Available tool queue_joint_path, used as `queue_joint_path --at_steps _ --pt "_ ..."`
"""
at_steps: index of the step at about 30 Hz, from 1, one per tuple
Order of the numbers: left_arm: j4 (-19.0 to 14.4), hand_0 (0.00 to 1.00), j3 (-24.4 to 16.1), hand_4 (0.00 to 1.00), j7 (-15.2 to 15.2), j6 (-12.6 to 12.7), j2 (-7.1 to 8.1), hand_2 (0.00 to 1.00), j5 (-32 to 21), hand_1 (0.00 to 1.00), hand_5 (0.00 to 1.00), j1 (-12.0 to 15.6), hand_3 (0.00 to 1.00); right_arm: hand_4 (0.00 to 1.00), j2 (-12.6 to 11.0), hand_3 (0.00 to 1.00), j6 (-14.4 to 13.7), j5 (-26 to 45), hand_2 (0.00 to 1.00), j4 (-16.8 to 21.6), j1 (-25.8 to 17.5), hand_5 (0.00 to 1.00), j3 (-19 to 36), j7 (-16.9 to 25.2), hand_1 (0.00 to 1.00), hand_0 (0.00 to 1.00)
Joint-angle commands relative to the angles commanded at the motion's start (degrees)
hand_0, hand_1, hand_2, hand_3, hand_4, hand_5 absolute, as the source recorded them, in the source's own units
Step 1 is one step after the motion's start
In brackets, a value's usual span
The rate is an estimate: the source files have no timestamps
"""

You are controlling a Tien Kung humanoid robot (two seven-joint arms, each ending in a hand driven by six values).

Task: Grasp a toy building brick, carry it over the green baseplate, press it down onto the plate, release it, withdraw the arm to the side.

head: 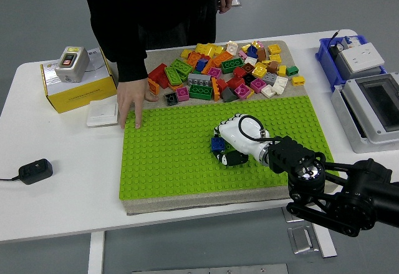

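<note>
**A:** Head view has the right robot hand [225, 144] low over the middle of the green baseplate [168, 161], fingers curled down around a blue brick [217, 143]. So it is grasping the brick, which sits at the plate's surface, just right of the frame's centre.

**B:** Is the brick seated on the studs or only resting there?

**A:** Cannot tell; its base is hard to see. I'd judge the press step is in hand and the release not yet done.

**B:** What might go wrong from here?

**A:** If the brick is off the stud grid, pressing would tilt it rather than lock it. And if the fingers open while one is hooked on an edge, pulling the arm away could drag the brick loose.

**B:** Anything near enough to interfere?

**A:** A person stands at the far side of the desk [62, 186], one hand [129, 103] flat on the plate's upper left corner. That may steady the plate, but it is on the working surface. The pile of loose bricks [224, 71] lies along the top of the mat, apart from the robot hand. No left arm shows.
</note>
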Motion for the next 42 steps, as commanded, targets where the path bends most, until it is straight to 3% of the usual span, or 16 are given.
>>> queue_joint_path --at_steps 42 --pt "0.0 0.67 0.03 0.435 -0.72 0.37 0.01 0.658 -0.32 0.687 0.436 -0.07 0.69 0.477 -0.22 0.688 -0.22 0.23 0.781 0.17 0.04 0.38 0.06 0.21 0.758 0.81"
